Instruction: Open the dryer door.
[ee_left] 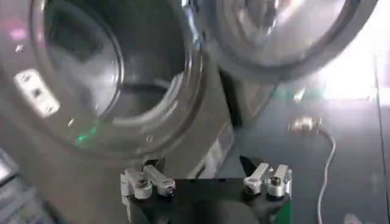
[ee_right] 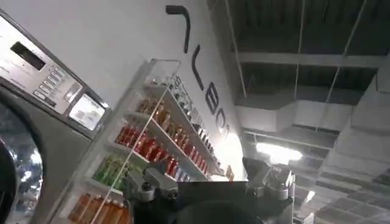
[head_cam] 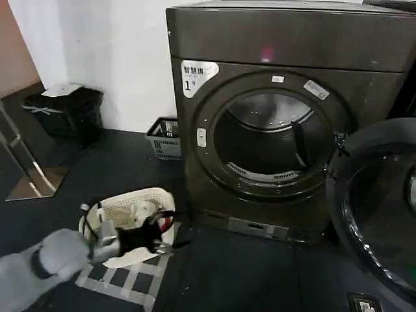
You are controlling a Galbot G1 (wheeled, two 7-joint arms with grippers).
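Note:
The dryer [head_cam: 260, 45] is a big dark grey-brown machine with a white label at its upper left. Its dryer door [head_cam: 380, 214] hangs swung out to the right, leaving the round drum opening [head_cam: 273, 140] uncovered. My left gripper [head_cam: 159, 235] is low at the front left, well short of the machine and over a white basket. In the left wrist view the left gripper [ee_left: 204, 173] is open and holds nothing, facing the drum opening [ee_left: 122, 67] and the swung-out dryer door [ee_left: 286, 36]. My right gripper [ee_right: 207, 176] is open, holds nothing, and is turned away toward shelves and ceiling.
A white laundry basket [head_cam: 130, 211] sits on a checkered mat [head_cam: 123, 279] under my left arm. A grey basket [head_cam: 164, 138] stands by the dryer's left side, a black bin [head_cam: 65, 110] farther left. A cable [ee_left: 326, 164] lies on the floor. Shelves of bottles [ee_right: 146, 140] stand beside another machine [ee_right: 36, 73].

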